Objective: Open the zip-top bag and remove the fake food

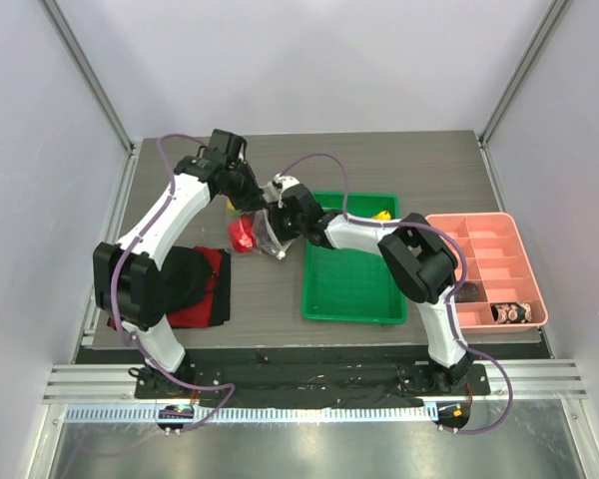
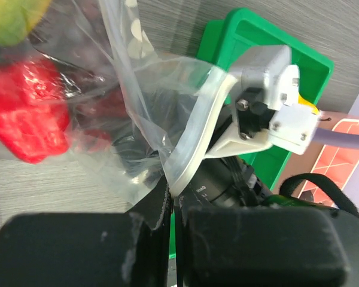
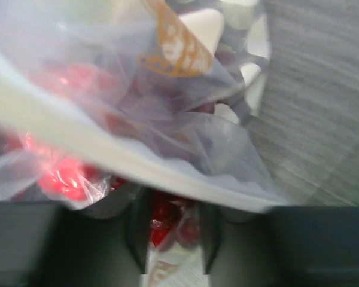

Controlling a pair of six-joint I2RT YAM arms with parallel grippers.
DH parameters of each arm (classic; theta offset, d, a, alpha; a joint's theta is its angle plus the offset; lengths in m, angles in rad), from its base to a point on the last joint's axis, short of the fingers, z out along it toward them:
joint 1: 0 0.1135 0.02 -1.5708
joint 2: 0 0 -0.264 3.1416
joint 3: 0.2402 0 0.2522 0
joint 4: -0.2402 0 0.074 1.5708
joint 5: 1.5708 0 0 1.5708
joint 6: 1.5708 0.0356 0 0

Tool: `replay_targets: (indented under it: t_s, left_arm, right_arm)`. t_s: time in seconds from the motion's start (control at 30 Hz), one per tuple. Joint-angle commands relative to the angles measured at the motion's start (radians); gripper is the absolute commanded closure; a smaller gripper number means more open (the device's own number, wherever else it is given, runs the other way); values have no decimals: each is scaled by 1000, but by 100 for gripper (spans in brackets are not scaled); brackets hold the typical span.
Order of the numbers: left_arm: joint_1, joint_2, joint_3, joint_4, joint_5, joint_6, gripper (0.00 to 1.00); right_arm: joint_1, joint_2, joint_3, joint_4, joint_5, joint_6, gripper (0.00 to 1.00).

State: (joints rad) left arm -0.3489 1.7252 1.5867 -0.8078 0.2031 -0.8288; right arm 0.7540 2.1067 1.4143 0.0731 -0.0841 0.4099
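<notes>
The crinkly, clear zip-top bag (image 1: 270, 232) sits just left of the green tray (image 1: 351, 289), with glossy red fake food (image 2: 27, 116) bulging inside. Your left gripper (image 2: 175, 210), angled down, is pinched tight on the bag's pale zip strip (image 2: 194, 137). Your right gripper (image 3: 170, 230) has film between its fingers, but you cannot tell whether it grips.
</notes>
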Motion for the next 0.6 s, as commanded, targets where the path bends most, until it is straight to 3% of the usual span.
replay_targets:
  t_s: [0.0,0.03,0.07,0.13,0.37,0.57]
  left_arm:
    - [-2,-7,6,1,-37,22,100]
    - [-2,-6,4,1,-36,23,100]
    - [-2,-6,1,1,-36,25,100]
    - [-2,-7,-2,-1,-34,31,100]
    - [-1,-41,-53,1,-51,56,100]
    - [4,-70,-64,-1,-68,60,100]
  right_arm:
    - [5,-13,58,4,20,-56,73]
    - [5,-14,72,-10,18,-56,78]
    - [7,-13,87,-47,12,-59,90]
    - [5,-22,130,-99,6,-59,97]
    - [4,-141,244,-263,1,9,99]
    - [1,-234,241,-318,-38,53,99]
